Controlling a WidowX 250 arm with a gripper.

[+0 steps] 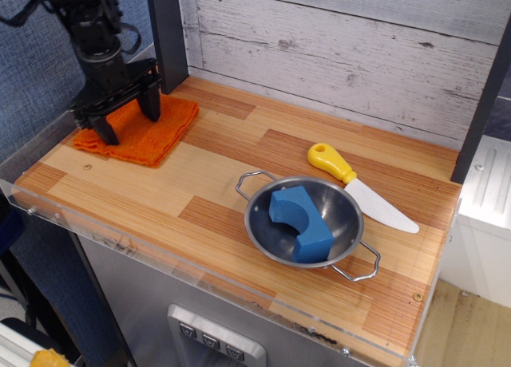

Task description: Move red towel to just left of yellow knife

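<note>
Red towel (137,130) placement was, by my judgement, barely begun at this moment, since the cloth lay nowhere near its goal. Nearest the camera, along the front edge of the desk (160,199), ran a clear plastic lip, and just behind it toward the right sat a steel bowl (307,222) with two wire handles, holding a blue block (299,222). Just beyond the bowl's far rim lay the yellow knife (359,187), its yellow handle pointing up-left toward the back wall and its white blade angled down to the right; the bare wood just to the left of that handle, where the towel was meant to end up, held nothing. Farther back, at the far left corner of the desk beside a dark upright post (166,36), the towel lay flat, well apart from the knife, with most of the desk's width between them. The claw (126,116) stood over the towel with its two dark fingers spread wide, their tips down at the cloth near its left and middle parts; whether they pressed into the fabric or only touched it could not be told, and no fold was pinched between them. What remained, as I read it, was nearly everything: dragging the cloth rightward under open fingers, and leaving it close beside the knife handle
</note>
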